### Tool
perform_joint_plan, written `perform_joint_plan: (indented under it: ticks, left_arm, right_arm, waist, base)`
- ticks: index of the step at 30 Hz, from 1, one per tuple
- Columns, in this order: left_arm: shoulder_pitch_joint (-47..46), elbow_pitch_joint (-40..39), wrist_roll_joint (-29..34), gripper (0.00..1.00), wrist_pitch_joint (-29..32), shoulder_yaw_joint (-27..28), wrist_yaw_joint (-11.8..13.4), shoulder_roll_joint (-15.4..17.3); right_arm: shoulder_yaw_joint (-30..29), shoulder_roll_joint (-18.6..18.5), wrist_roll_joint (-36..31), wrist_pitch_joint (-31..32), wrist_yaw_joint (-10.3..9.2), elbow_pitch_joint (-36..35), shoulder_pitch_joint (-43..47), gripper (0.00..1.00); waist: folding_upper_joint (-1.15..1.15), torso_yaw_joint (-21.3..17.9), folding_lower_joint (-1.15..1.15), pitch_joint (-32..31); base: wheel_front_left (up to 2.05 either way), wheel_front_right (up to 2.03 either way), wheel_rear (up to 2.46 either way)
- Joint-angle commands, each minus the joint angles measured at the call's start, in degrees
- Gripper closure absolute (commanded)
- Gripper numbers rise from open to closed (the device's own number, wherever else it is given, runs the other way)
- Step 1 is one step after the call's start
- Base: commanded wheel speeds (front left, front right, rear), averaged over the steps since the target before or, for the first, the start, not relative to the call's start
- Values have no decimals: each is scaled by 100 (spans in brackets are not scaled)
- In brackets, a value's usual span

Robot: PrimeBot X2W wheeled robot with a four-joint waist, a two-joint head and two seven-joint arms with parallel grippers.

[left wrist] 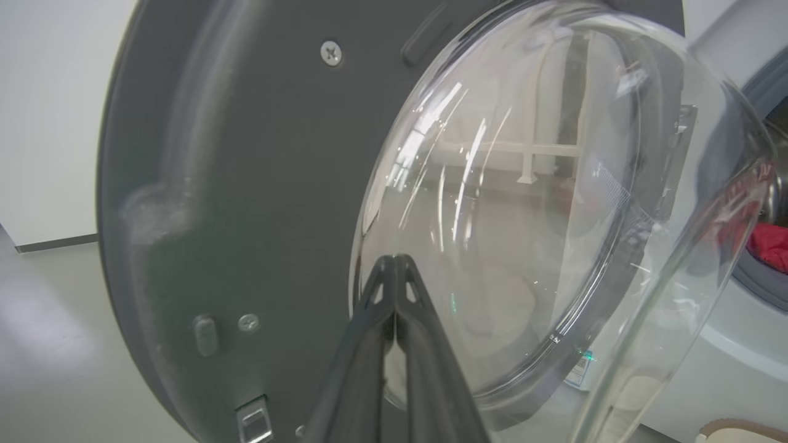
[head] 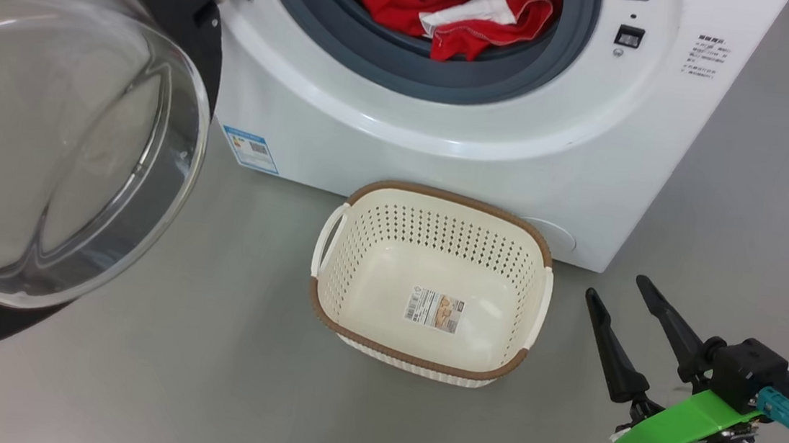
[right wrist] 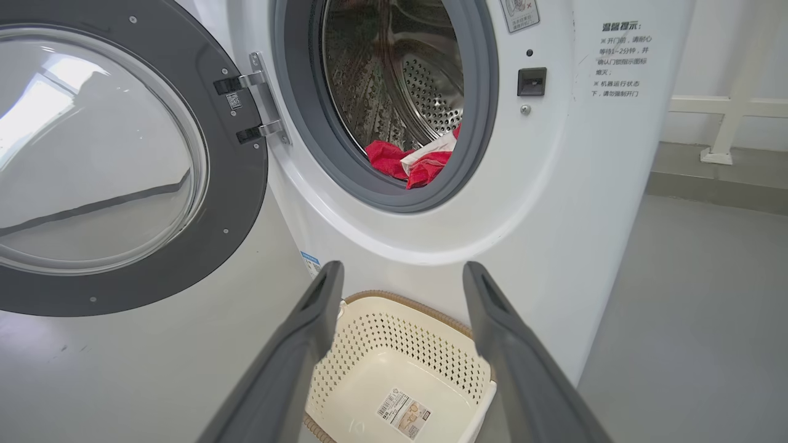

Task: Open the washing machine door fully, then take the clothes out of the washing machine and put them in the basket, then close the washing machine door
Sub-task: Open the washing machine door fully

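Head view: washing machine door [head: 48, 130] open, 9 o'clock. Clothes [head: 458, 10] at 12 not out yet, basket [head: 440, 195] empty. Left gripper [left wrist: 394, 261] pinched shut, right gripper [head: 616, 286] wide, w/ nothing.

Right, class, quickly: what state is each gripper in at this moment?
Left gripper: closed, fingers pressed together, holding nothing.
Right gripper: open, fingers spread wide, holding nothing.

I've got plain grey floor [head: 220, 378] across the lower half of the head view. Two things stand on it: the washing machine [head: 408, 158] at top centre and the basket [head: 440, 195] at mid-frame. The basket sits upright just in front of the machine's base. Can't tell if they touch.
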Motion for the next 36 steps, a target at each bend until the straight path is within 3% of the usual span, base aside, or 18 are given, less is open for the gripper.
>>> perform_joint_plan:
  ticks: [1, 2, 4, 5, 16, 26, 36]
  left_arm:
    - [126, -248, 23, 51, -27, 59, -68, 178]
    - [191, -309, 21, 42, -27, 2, -96, 133]
    - [322, -429, 30, 7, -27, -85, -122, 44]
    - [386, -494, 27, 0, -27, -135, -135, 1]
    - [1162, -1146, -87, 0, -27, -955, -213, -260]
    - [1677, -1372, -525, 0, -27, -1948, -277, -276]
    - [1846, -1596, -880, 0, -27, -2570, -282, -190]
  right_arm:
    - [55, 21, 69, -37, 37, -110, 74, 0]
    - [43, 44, 69, -37, 37, -106, 101, 0]
    - [35, 84, 72, -37, 37, -91, 148, 0]
    - [33, 106, 73, -37, 37, -84, 168, 0]
    - [-220, 224, 85, -37, 37, -105, 417, 0]
    - [-542, 306, 48, -37, 37, -179, 617, 0]
    - [-810, 317, 34, -37, 37, -227, 755, 0]
  waist:
    - [0, -22, 0, -147]
    - [0, -29, 0, -189]
    - [0, -47, 0, -271]
    - [0, -61, 0, -309]
    - [0, -277, 0, -591]
    - [0, -733, 0, -692]
    - [0, -1118, 0, -706]
  base:
    - [0, 0, 0]
    - [0, 0, 0]
    - [0, 0, 0]
    - [0, 0, 0]
    - [0, 0, 0]
    - [0, 0, 0]
    - [0, 0, 0]
